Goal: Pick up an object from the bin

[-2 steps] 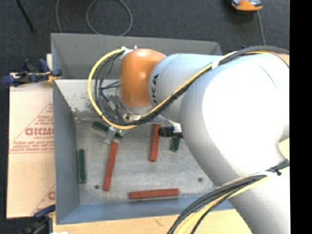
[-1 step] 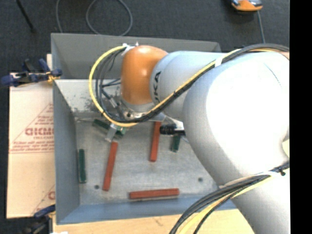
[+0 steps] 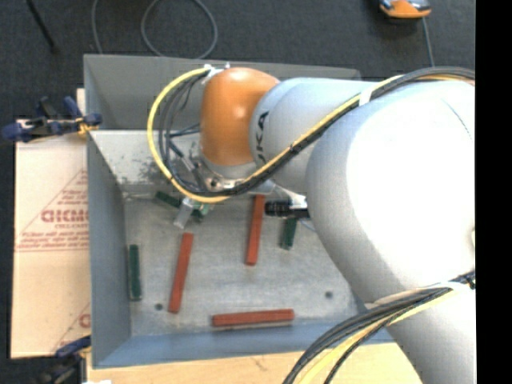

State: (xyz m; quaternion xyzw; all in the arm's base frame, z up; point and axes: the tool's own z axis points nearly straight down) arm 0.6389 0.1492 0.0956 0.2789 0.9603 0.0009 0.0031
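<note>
My gripper (image 3: 190, 214) reaches down at the back left of the bin floor, mostly hidden under the arm's orange cover. A short dark green bar (image 3: 168, 200) lies right at its tip, partly covered by it. Whether the gripper touches the bar I cannot tell. Just below the gripper the upper end of a long red bar (image 3: 181, 272) begins, running down and slightly left. A second red bar (image 3: 254, 230) stands nearly upright to the right of the gripper.
A third red bar (image 3: 252, 319) lies flat along the front wall. One green bar (image 3: 134, 272) lies by the left wall, another (image 3: 287, 233) at the right beside a small black and white piece (image 3: 286, 208). The arm covers the bin's right side.
</note>
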